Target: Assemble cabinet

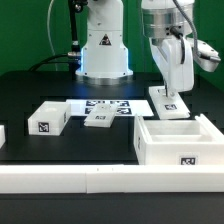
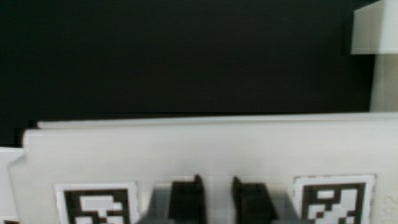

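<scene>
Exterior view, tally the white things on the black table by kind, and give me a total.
cabinet: 1
small tagged blocks: 2
flat tagged panel: 1
long rail: 1
marker board: 1
cut-off white piece: 1
Total: 7

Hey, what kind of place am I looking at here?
Probably a robotics lab bench: a white robot arm works over a black table, and the white parts, such as the cabinet and the marker board, carry black-and-white square tags.
</scene>
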Action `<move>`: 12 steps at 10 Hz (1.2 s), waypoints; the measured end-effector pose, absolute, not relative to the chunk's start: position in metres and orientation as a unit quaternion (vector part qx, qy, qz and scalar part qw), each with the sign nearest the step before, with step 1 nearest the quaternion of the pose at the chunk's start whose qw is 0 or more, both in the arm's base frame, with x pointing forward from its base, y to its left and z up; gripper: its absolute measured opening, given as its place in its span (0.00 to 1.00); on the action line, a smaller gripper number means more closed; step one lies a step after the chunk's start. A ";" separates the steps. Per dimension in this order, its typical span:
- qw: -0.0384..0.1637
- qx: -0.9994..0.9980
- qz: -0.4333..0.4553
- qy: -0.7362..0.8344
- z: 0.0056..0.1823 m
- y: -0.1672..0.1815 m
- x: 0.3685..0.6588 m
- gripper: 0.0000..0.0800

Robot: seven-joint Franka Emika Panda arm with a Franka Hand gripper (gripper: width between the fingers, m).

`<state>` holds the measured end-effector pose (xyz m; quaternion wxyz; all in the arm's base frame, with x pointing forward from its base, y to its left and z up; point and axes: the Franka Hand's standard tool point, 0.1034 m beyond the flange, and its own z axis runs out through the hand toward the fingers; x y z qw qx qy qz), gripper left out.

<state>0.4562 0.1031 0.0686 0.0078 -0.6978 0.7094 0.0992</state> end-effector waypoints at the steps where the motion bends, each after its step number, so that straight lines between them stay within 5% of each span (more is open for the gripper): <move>1: -0.006 -0.701 0.119 0.703 0.073 0.109 0.455 0.08; 5: -0.017 -0.700 0.123 0.703 0.072 0.121 0.457 0.08; 9: 0.058 -0.705 0.002 0.707 0.072 0.100 0.473 0.08; 12: 0.056 -0.712 0.008 0.700 0.069 0.103 0.471 0.08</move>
